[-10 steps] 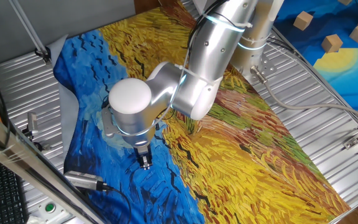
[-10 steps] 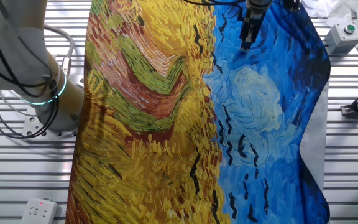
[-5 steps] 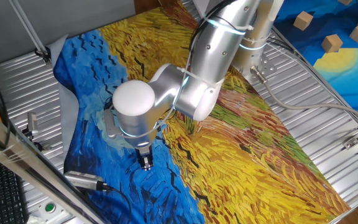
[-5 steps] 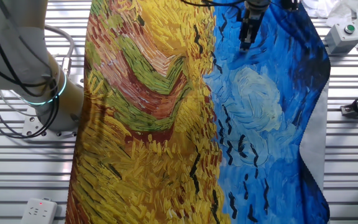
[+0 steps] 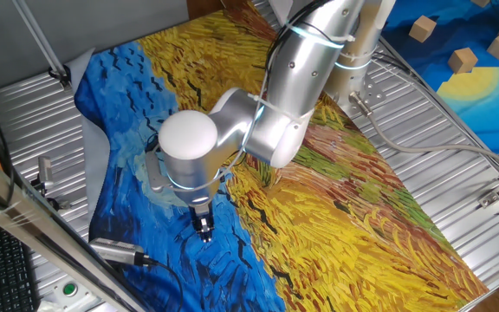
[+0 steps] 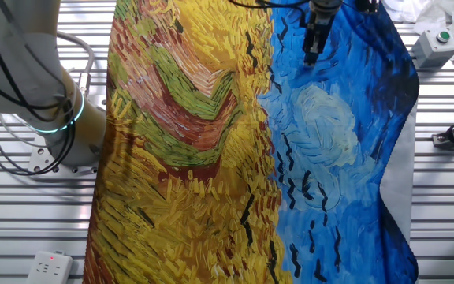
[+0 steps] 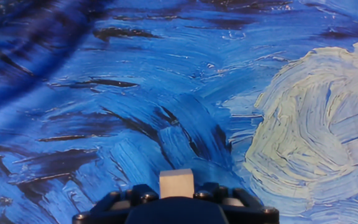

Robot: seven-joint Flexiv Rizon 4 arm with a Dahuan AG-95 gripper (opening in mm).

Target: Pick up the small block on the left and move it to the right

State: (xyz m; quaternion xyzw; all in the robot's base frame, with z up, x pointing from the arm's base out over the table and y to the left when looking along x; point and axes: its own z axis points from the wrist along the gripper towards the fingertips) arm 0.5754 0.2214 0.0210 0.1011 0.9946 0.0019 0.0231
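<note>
One fixed view: we see the gripper (image 5: pixel 204 227) low over the painted cloth's (image 5: pixel 336 191) blue end.

Other fixed view: almost unchanged.

Hand view: small block (image 7: pixel 176 183) pinched between closed fingers; we judge letting go has barely begun.

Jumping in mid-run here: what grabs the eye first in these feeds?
The painted cloth covers the table, yellow wheat field on one half and swirling blue on the other. The silver arm bends low over the blue part, its gripper close to the cloth. In the hand view, the small block sits between the fingers.
</note>
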